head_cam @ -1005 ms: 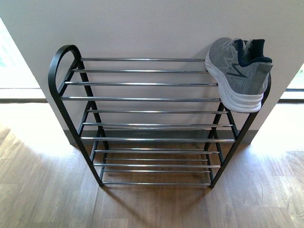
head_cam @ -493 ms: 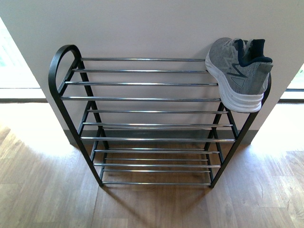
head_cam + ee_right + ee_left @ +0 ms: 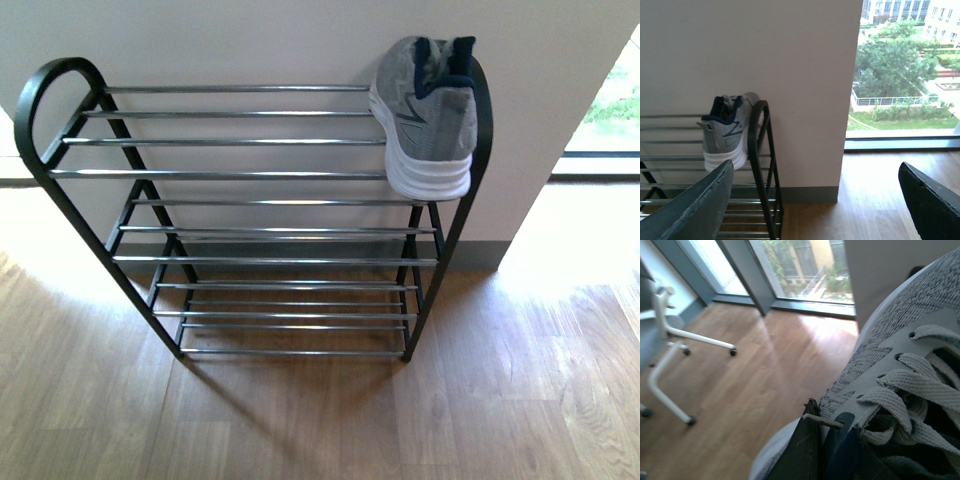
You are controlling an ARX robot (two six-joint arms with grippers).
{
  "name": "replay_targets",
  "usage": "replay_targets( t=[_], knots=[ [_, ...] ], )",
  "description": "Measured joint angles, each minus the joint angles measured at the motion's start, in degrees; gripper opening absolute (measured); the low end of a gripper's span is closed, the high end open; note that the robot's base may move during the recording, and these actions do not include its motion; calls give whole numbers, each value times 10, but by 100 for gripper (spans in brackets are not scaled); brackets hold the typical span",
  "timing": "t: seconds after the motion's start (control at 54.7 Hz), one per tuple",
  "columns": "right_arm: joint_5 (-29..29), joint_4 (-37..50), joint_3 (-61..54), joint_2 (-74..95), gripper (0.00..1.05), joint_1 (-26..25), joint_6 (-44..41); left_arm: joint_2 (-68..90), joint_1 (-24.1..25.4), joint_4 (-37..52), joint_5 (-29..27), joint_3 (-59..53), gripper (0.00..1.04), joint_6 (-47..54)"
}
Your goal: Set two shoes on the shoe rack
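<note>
**Desk:** Where do your two shoes stand?

**Field:** One grey sneaker, the first shoe, sits on the top tier of the shoe rack. It is hard against the arched end, with its white sole lapping past the front rod. Your right gripper faces it, fingers spread wide with nothing between them. That shoe lies ahead of the gripper, above one fingertip, with the wall behind it.

**Desk:** And the other?

**Field:** The second shoe is in your left gripper, pressed close to the wrist camera so that laces and knit fill the view. The jaws appear clamped on the edge beside the lacing, though the shot is too tight to show how much they hold. Beyond the gripper lies bare wood floor, with a white chair well apart. Only a small black bit of the rack shows in that view.

**Desk:** What could go wrong from here?

**Field:** Three things, as I judge it.
- A thin pinch on soft knit may let the shoe swing or slip out while you carry it across.
- Set down crooked, its sole could tip between the thin, spaced rods.
- Come in too near the arched end and you could knock the overhanging first shoe off its tier.

Aim for open rods clear of it, and lay the sole flat across them before you let go.
</note>
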Motion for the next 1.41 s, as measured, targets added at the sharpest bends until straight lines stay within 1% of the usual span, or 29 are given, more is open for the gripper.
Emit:
replay_targets(
  t=[0.055, 0.11, 0.128, 0.146, 0.274, 0.329, 0.384, 0.439, 0.658, 0.731, 0.914, 1.005, 1.096, 1.17, 1.297, 1.407],
  knots=[
    [1, 0, 0, -1, 96, 0, 0, 15, 30, 94, 93, -5, 2, -27],
    [-1, 0, 0, -1, 96, 0, 0, 70, 67, 174, 163, 5, 2, -52],
    [-1, 0, 0, 0, 96, 0, 0, 83, 73, 186, 176, 8, 2, -53],
    [-1, 0, 0, 0, 96, 0, 0, 108, 84, 212, 200, 16, 2, -57],
    [-1, 0, 0, -1, 96, 0, 0, 269, 129, 308, 274, 85, 2, -90],
    [-1, 0, 0, -1, 96, 0, 0, 328, 138, 321, 286, 115, 2, -103],
    [-1, 0, 0, 0, 96, 0, 0, 408, 147, 328, 312, 159, 2, -122],
    [-1, 0, 0, -1, 96, 0, 0, 470, 148, 330, 323, 194, 2, -133],
    [-1, 0, 0, -1, 96, 0, 0, 639, 144, 311, 378, 321, 2, -172],
    [-1, 0, 0, -1, 96, 0, 0, 690, 136, 296, 407, 377, 2, -183],
    [-1, 0, 0, -1, 96, 0, 0, 770, 114, 271, 446, 482, 2, -191],
    [-1, 0, 0, -1, 96, 0, 0, 797, 104, 255, 465, 523, 2, -180],
    [-1, 0, 0, -1, 96, 0, 0, 828, 98, 248, 470, 566, 2, -166],
    [-1, 0, 0, -1, 96, 0, 0, 854, 97, 237, 490, 607, 2, -161],
    [-1, 0, 0, -1, 96, 0, 0, 885, 96, 222, 494, 658, 2, -144],
    [-1, 0, 0, -1, 96, 0, 0, 901, 95, 220, 496, 679, 2, -130]
  ],
)
